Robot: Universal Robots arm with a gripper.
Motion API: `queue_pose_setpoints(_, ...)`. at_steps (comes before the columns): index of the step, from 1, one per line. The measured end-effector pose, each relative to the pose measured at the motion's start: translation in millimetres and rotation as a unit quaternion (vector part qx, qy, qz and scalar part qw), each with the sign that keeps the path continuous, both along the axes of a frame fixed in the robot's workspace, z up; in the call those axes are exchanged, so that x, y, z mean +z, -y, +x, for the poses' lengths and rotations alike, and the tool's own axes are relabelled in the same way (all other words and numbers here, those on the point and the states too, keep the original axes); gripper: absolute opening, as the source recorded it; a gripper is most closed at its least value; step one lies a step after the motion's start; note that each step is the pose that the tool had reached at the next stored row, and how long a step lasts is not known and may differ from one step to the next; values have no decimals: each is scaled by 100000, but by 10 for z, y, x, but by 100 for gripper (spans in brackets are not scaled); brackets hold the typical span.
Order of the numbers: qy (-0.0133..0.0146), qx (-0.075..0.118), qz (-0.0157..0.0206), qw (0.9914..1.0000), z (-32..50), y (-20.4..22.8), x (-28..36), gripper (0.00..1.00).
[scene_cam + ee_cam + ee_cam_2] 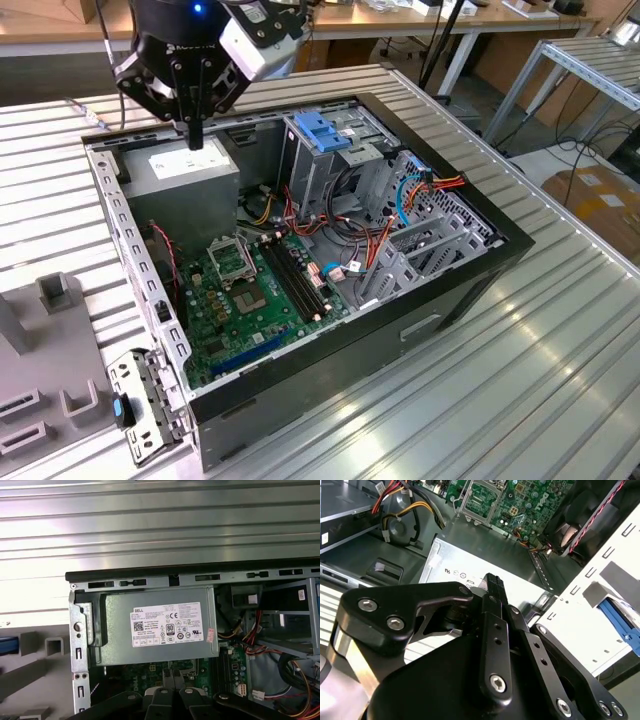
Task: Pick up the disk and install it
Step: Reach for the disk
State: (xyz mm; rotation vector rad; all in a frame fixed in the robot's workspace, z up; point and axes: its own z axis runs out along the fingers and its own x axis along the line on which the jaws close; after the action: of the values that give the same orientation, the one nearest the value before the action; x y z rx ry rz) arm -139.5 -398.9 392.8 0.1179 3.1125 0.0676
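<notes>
The disk is out of view. My gripper [194, 138] hangs over the back left corner of the open computer case [455, 275], just above the grey power-supply box [185, 172] with its white sticker. Its black fingers [492, 585] point down at that box, stand together and hold nothing. In the first wrist view the same box [157, 625] lies straight below, with the finger bases [172, 700] at the picture's edge. The metal drive cage with a light-blue plastic top [325, 135] stands at the back of the case, to the exterior view's right of the gripper.
The green motherboard [250, 295] fills the case floor, with red, orange and blue cables [400, 195] by the bays. A grey slotted fixture [60, 400] sits on the ribbed metal table [520, 380] at the exterior view's left. A blue strip [7, 645] lies beside that fixture; what it is I cannot tell.
</notes>
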Motion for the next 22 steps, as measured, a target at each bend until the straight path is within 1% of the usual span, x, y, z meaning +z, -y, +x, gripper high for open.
queue_pose_setpoints(22, 2, -1, 1, 100000, -62, 0, -4, 11)
